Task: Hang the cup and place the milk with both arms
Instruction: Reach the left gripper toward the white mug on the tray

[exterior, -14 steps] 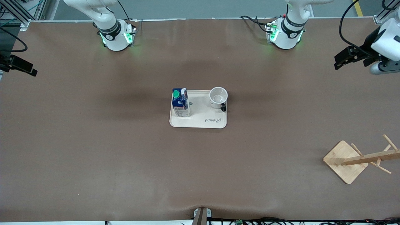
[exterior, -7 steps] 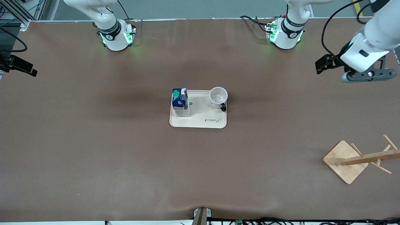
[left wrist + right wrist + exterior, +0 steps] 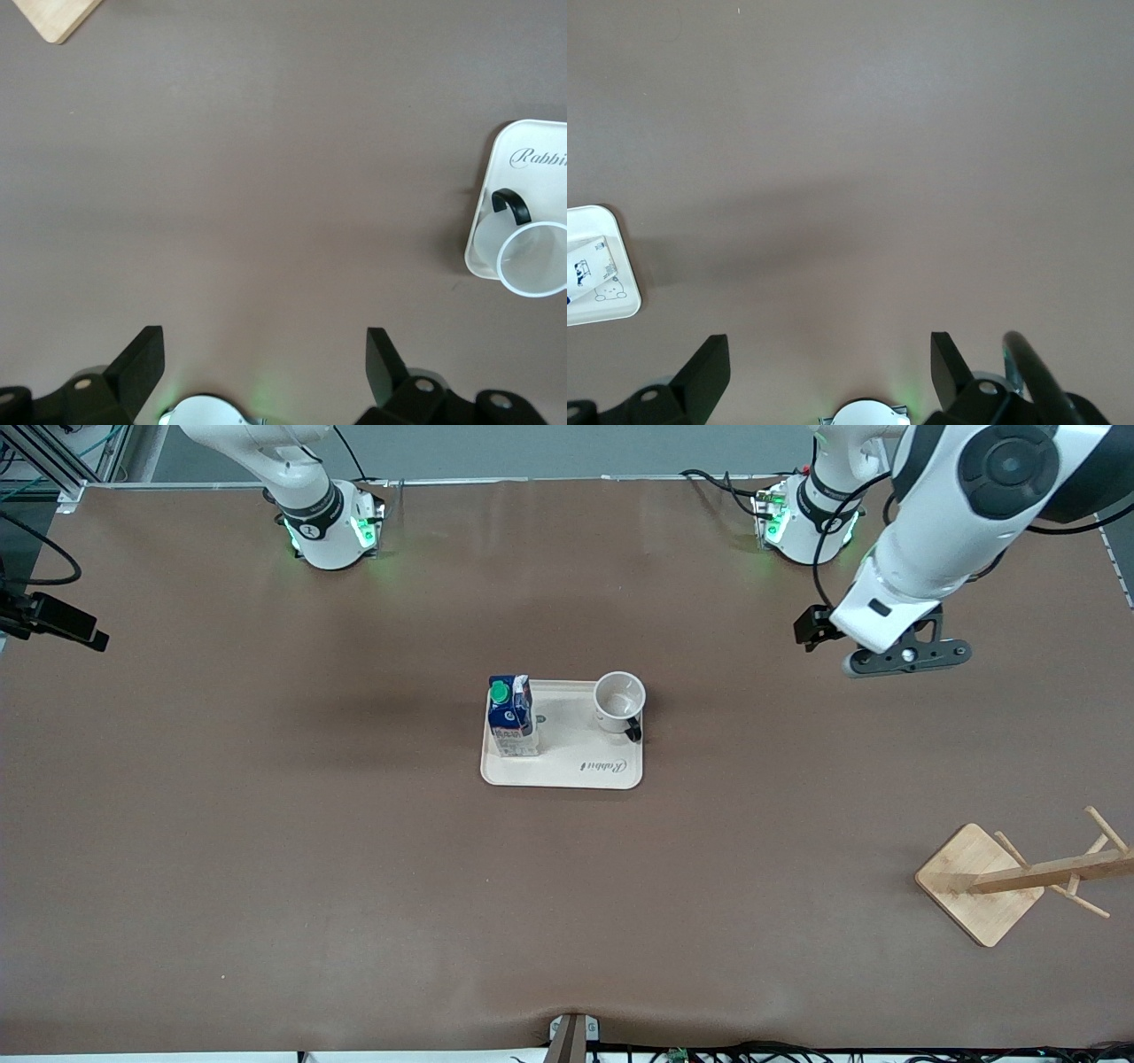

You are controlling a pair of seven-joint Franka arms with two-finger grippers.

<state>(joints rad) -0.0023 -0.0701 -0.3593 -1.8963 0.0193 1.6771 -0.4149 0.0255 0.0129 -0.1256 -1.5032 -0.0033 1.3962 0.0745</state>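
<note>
The cup [image 3: 618,700], white with a black handle, stands upright on a cream tray [image 3: 567,775] mid-table. The milk [image 3: 512,717], a blue and white carton with a green cap, stands on the same tray toward the right arm's end. My left gripper [image 3: 808,631] hangs open and empty over bare table between the left arm's base and the tray. In its wrist view the left gripper [image 3: 266,341] sees the cup [image 3: 530,258] off to one side. My right gripper [image 3: 89,636] waits open at the right arm's end of the table. The right gripper [image 3: 830,345] frames only tabletop, with the milk [image 3: 589,263] at the picture's edge.
A wooden mug rack [image 3: 979,881] with a square base and pegged post stands near the front camera at the left arm's end of the table. A corner of its base [image 3: 55,16] shows in the left wrist view. Brown tabletop surrounds the tray.
The left arm has swung in from the table's end toward the tray and cup. The right gripper has barely shifted. Cup and milk have not moved.
</note>
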